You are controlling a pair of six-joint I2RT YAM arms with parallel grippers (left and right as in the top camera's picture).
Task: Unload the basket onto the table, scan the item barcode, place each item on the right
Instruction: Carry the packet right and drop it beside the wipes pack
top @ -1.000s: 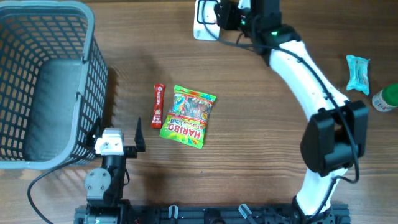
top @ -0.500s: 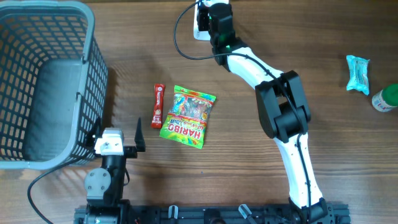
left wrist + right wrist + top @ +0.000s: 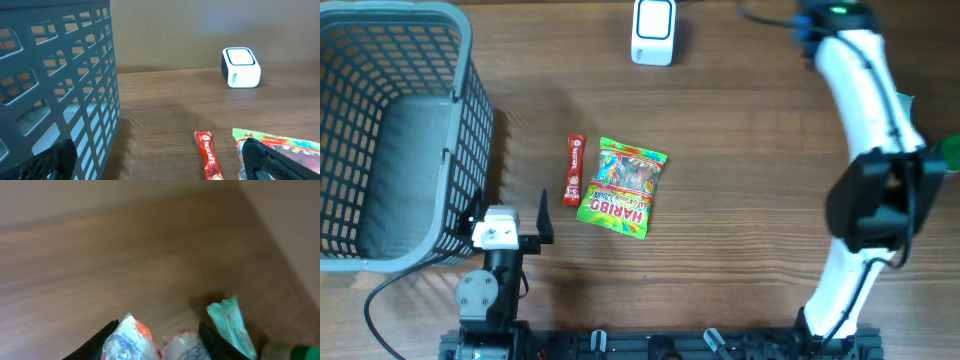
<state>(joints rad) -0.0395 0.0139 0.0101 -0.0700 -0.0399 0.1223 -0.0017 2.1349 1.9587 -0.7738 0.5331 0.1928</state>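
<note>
Gripping a crumpled white-and-orange packet (image 3: 131, 340) in the right gripper (image 3: 159, 331), at the far right of the table (image 3: 740, 200), well apart from the white scanner (image 3: 652, 30); holding the left gripper (image 3: 510, 208) wide open beside the basket (image 3: 470, 130)

Basket (image 3: 390, 130) far left on bench (image 3: 740, 200); scanner (image 3: 652, 30) centre rear; stick sachet (image 3: 574, 170) just left of candy bag (image 3: 623, 187), mid-bench.

Wooden table (image 3: 740, 200) with grey basket (image 3: 470, 170), white scanner (image 3: 652, 30), red sachet (image 3: 573, 170), Haribo bag (image 3: 622, 188), teal packet (image 3: 231, 325)
</note>
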